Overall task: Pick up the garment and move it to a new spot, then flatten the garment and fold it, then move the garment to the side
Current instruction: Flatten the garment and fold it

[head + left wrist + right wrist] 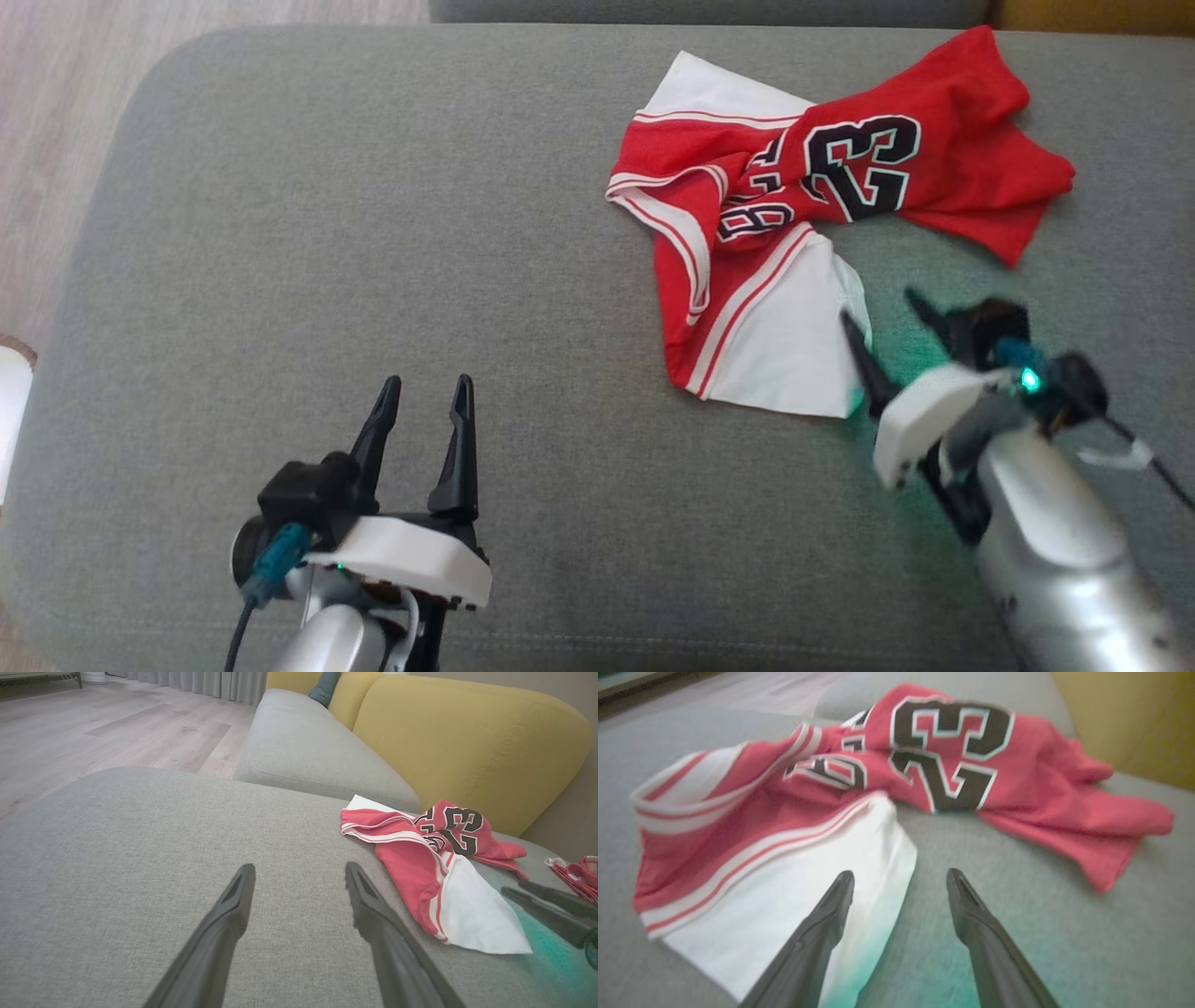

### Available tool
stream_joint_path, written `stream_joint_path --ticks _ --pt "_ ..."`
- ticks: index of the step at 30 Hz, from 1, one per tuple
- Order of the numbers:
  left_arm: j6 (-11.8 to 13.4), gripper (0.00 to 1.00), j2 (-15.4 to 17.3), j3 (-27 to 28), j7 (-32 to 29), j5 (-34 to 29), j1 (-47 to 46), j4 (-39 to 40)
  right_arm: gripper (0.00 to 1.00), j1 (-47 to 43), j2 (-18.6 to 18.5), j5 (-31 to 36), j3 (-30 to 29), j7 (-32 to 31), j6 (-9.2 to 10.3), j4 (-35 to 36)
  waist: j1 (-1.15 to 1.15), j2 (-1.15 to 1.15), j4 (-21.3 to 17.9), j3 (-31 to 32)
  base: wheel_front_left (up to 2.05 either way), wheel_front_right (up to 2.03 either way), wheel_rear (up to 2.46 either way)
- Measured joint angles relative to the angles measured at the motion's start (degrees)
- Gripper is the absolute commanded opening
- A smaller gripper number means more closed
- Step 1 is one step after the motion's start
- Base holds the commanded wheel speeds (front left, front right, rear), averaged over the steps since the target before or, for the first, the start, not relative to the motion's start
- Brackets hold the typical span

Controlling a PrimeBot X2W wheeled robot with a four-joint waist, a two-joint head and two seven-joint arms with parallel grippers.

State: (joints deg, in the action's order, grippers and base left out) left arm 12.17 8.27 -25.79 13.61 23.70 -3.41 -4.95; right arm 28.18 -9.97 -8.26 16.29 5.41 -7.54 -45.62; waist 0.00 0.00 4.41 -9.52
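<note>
Nearest to us are two grippers, one per arm. The left gripper hangs low over bare grey fabric at the near left, its two dark fingers spread apart with nothing between them. The right gripper sits at the near right, angled up and to the left, and its fingers are spread wide too, gripping nothing. A green glow from its wrist light tints the fabric under it.

Both work above one broad grey cushion with rounded corners. On it lies one garment, a red jersey with white trim and a black 23, crumpled in the far right part of the cushion. Its nearest part, a flat white panel, reaches right up to the right gripper. In the right wrist view the gripper's left finger lies over that panel's edge and the other finger over bare cushion. We cannot tell whether the tips touch the cloth. The garment is well apart from the left gripper, off to its right and farther away.

In the left wrist view, one small red-and-white bundle shows at the right edge, beyond the garment. Farther back we count a second grey seat cushion, a yellow backrest, one teal pillow and pale wood floor.
</note>
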Motion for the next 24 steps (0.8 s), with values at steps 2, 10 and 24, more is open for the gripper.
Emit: stream_joint_path --ticks 2,10,24 --pt "0.0 1.00 0.0 -0.1 -0.3 0.0 0.0 0.1 1.00 -2.1 -0.1 -1.5 1.1 -1.3 0.00 1.0 0.00 0.00 0.2 -0.1 0.00 0.00 0.00" --pt "0.0 1.00 0.4 -0.1 -0.4 0.0 0.0 0.2 0.32 -5.0 0.1 -7.7 7.6 -6.5 0.00 4.0 0.00 0.00 2.4 -0.2 0.00 0.00 0.00" --pt "1.8 1.00 0.8 2.9 0.1 1.2 0.0 0.5 0.00 -4.8 2.7 -10.9 26.5 -5.5 0.00 21.2 0.00 0.00 5.1 1.1 0.00 0.00 0.00"
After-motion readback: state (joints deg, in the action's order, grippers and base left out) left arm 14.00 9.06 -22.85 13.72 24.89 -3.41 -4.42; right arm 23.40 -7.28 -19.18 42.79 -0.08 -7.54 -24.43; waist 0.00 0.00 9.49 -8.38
